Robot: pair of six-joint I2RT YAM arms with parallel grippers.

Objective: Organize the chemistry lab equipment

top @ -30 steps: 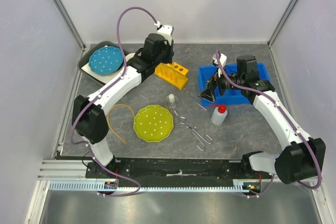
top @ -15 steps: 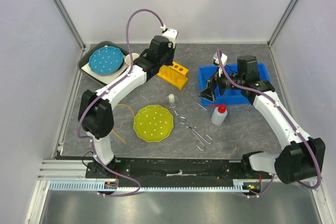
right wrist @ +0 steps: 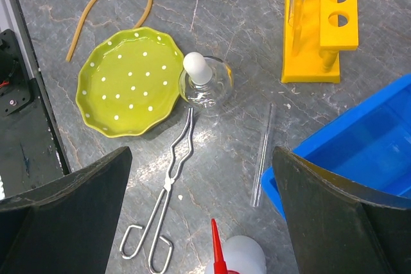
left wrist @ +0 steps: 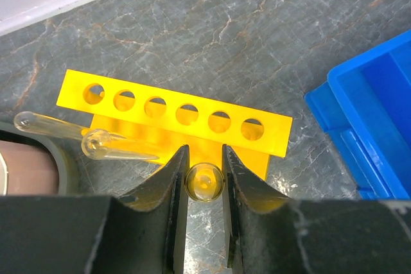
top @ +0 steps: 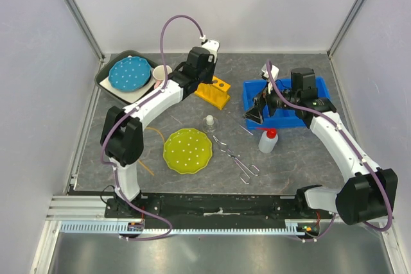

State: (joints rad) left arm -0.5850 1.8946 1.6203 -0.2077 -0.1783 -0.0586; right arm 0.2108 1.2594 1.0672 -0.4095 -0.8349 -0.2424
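Observation:
My left gripper (left wrist: 205,178) is shut on a thin clear tube (left wrist: 205,182), seen end-on and held upright just in front of the yellow test-tube rack (left wrist: 173,104). Two more tubes (left wrist: 54,126) lean in the rack's left end. From above, the left gripper (top: 204,76) hangs over the rack (top: 215,90). My right gripper (top: 257,112) stands open at the blue bin's left edge, nothing between its fingers. Below it lie the white-capped flask (right wrist: 204,78), the metal tongs (right wrist: 168,187), a loose thin tube (right wrist: 263,155) and the red-capped squeeze bottle (right wrist: 241,258).
A blue bin (top: 308,104) sits at the right. A yellow-green dotted plate (top: 187,150) lies near the front, with a tan hose (top: 144,142) to its left. At the back left are a blue plate (top: 129,73) in a grey tray and a pink mug (top: 160,72).
The left arm has come down toward the rack with the tube, uncovering more of the mug. The right arm has not moved.

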